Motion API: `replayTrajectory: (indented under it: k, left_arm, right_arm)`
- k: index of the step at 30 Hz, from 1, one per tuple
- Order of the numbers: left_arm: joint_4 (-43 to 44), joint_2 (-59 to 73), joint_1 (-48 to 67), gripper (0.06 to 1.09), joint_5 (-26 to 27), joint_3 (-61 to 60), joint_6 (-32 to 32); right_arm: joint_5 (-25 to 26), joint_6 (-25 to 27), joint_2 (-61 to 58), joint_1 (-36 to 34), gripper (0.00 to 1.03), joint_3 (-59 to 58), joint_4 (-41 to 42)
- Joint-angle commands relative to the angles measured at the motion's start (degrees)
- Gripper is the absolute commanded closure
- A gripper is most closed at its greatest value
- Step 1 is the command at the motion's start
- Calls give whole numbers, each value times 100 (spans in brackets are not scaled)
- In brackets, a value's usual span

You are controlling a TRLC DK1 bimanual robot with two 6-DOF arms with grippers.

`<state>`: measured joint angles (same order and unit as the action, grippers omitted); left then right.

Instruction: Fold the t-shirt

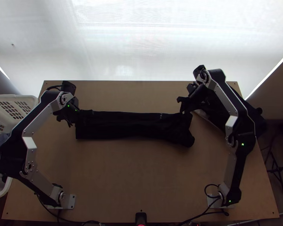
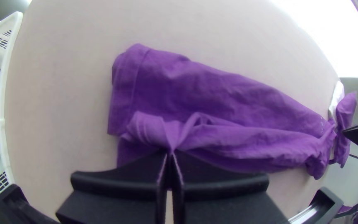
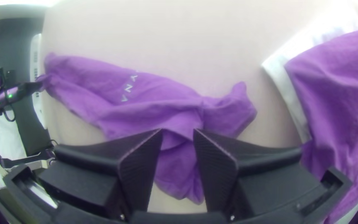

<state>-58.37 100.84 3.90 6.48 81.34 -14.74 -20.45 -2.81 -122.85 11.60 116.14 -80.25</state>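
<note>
T-shirt (image 1: pixel 134 126) in narrow strip across mid-bench (image 1: pixel 122 180); left end effector (image 2: pixel 170 152) pinching left-end cloth, right end effector (image 3: pixel 178 132) parted over bunched right end. Lengthwise folding apparently done; smoothing, crosswise folding left.

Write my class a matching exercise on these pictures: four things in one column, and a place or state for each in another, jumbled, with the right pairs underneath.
Things
1. T-shirt
2. Left claw
3. White basket
4. Right claw

Places and states
A. Open, at one end of the t-shirt
B. At the table's left side in the top view
C. Lying in a long, narrow strip
D. Shut on cloth

Right pairs: 1-C, 2-D, 3-B, 4-A
</note>
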Motion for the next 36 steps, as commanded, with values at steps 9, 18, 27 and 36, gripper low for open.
replayTrajectory:
  k: [9,18,27,36]
  left_arm:
    - [300,-310,-3,105,266,-162,24]
    - [300,-521,49,105,266,-241,-64]
    - [300,-750,-355,105,266,-312,59]
    - [968,-1075,-417,44,266,-857,77]
  right_arm:
    - [-733,-598,1553,1715,63,-1796,-175]
    - [-1005,-598,780,2128,63,-1814,413]
    - [-601,-413,270,1758,63,-1357,1011]
    - [-434,-378,376,1715,62,-1120,1785]
